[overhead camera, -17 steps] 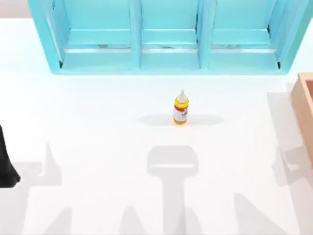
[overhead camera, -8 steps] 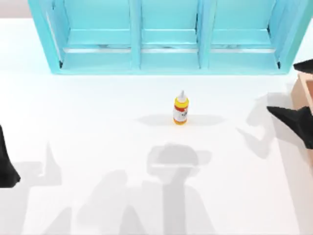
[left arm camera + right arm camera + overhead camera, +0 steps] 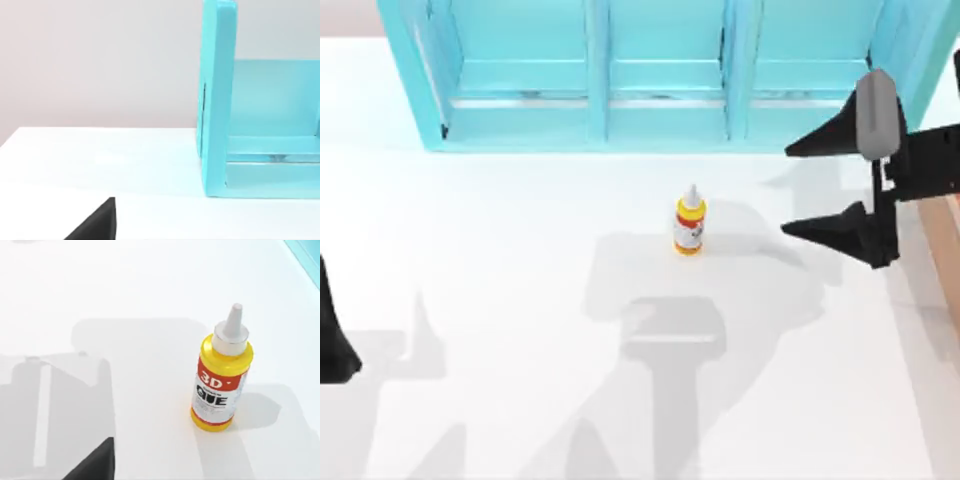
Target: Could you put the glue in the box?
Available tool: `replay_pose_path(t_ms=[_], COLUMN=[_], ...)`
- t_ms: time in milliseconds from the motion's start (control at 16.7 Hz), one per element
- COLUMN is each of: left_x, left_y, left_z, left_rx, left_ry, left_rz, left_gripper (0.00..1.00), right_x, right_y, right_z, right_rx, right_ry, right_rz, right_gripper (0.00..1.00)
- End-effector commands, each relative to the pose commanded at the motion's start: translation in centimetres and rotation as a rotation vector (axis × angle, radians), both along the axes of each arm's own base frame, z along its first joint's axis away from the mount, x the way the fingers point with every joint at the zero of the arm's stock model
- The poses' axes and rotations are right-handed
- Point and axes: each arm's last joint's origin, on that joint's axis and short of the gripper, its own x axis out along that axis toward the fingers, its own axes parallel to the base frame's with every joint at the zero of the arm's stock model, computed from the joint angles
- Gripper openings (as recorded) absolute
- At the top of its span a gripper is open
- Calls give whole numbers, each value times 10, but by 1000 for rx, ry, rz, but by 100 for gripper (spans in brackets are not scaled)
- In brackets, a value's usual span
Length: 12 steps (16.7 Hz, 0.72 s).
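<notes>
White table (image 3: 500,300) spread wide below the camera, and along its far edge stands the big teal shelf unit (image 3: 660,75), three open compartments facing us; the left wrist view catches one of its end walls (image 3: 217,100) standing upright on the tabletop. At the table's right edge, a sliver of the tan box (image 3: 942,235) — just its thick wall, partly behind the right arm. Now the action: the right gripper (image 3: 820,188) hangs over the table's right side, in front of the shelf unit's right compartment, its two black fingers (image 3: 835,228) spread wide apart and pointing toward the centre, nothing between them. It sits to the right of the glue, apart from it, not touching. The left arm (image 3: 332,335) sits parked at the table's left edge; whether its claw is spread or pressed together, I cannot tell. And the glue (image 3: 689,221) itself — upright near the middle of the table, well apart from the box. The right wrist view shows it (image 3: 221,372) clearly: yellow body, white pointed nozzle, red and white label, standing on the bare white surface.
</notes>
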Motion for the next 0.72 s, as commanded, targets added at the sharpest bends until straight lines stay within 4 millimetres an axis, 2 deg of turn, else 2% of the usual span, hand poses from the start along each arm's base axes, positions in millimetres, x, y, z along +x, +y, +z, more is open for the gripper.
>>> replay_pose_path(t_ms=[180, 360, 480, 720], left_x=[0, 0, 0, 0], left_y=[0, 0, 0, 0], left_z=[0, 0, 0, 0], left_rx=[0, 0, 0, 0], left_ry=[0, 0, 0, 0], left_rz=[0, 0, 0, 0], left_gripper=[100, 100, 100, 100], right_x=[26, 39, 41, 41], right_y=[5, 8, 8, 6], right_z=[-41, -67, -74, -73], right_rx=[73, 122, 134, 132], right_ry=[13, 14, 13, 15], right_rz=[93, 139, 149, 142], right_gripper=[100, 100, 100, 100])
